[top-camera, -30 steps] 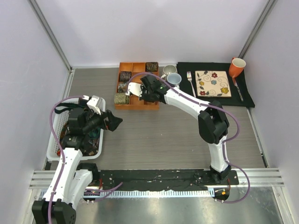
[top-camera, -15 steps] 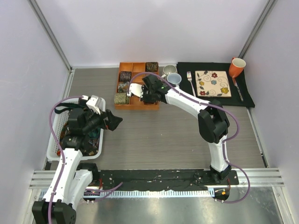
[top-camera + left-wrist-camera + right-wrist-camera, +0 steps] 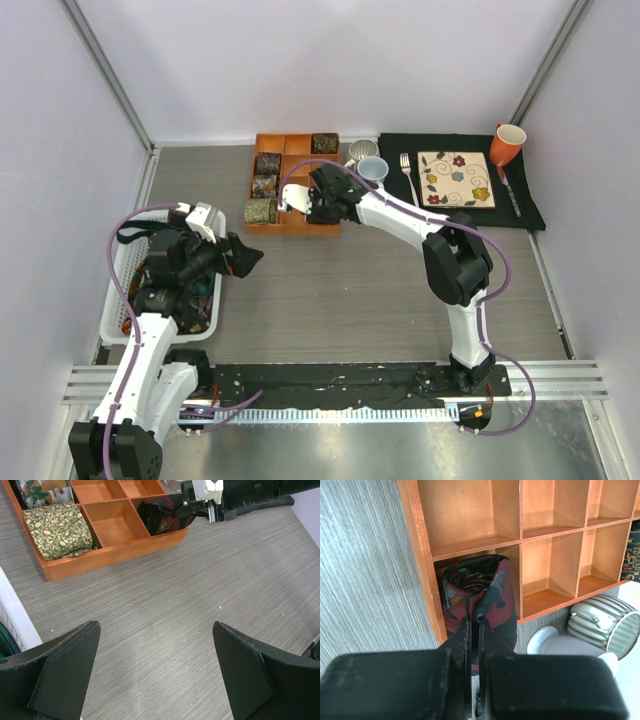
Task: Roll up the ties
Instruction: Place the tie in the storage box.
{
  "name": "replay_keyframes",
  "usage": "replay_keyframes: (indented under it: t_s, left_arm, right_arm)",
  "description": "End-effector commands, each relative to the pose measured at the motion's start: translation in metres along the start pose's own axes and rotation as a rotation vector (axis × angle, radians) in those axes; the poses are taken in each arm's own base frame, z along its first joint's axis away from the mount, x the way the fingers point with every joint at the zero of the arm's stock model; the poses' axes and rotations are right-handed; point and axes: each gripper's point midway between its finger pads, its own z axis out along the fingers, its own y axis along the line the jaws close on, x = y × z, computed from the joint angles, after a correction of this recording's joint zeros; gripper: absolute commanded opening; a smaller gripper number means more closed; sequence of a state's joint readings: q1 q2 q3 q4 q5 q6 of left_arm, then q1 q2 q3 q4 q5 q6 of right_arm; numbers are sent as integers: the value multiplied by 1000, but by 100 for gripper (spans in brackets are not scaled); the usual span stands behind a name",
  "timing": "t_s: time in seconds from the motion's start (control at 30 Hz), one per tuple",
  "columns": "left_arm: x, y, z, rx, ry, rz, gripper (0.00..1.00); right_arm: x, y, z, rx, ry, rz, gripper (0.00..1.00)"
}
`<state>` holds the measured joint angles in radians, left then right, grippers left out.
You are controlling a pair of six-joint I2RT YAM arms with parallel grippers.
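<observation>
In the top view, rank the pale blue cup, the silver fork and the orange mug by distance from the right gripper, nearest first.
1. Pale blue cup, just right of the right gripper.
2. Silver fork, on the black placemat's left part.
3. Orange mug, far right corner.

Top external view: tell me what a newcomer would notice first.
The right gripper stands out, pinched shut on a maroon rolled tie in a corner compartment of the orange wooden tray at the back. The left gripper hangs wide open beside a white basket. A floral plate sits far right.
</observation>
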<state>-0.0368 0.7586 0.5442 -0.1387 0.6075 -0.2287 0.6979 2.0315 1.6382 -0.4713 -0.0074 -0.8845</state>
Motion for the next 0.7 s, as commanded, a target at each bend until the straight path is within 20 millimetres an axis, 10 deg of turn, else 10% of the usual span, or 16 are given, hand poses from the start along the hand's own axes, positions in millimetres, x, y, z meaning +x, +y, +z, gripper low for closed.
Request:
replay_keyframes:
  t_s: [0.0, 0.43, 0.67]
  left_arm:
    - [-10, -3, 1, 25, -35, 36, 100]
    - [-9, -2, 1, 39, -17, 92, 100]
    - [-31, -1, 17, 85, -36, 146, 100]
  right_arm:
    - [-17, -11, -7, 11, -56, 14, 1]
    - [-30, -20, 1, 35, -108, 97, 40]
    - [-60, -52, -37, 142, -214, 206, 56]
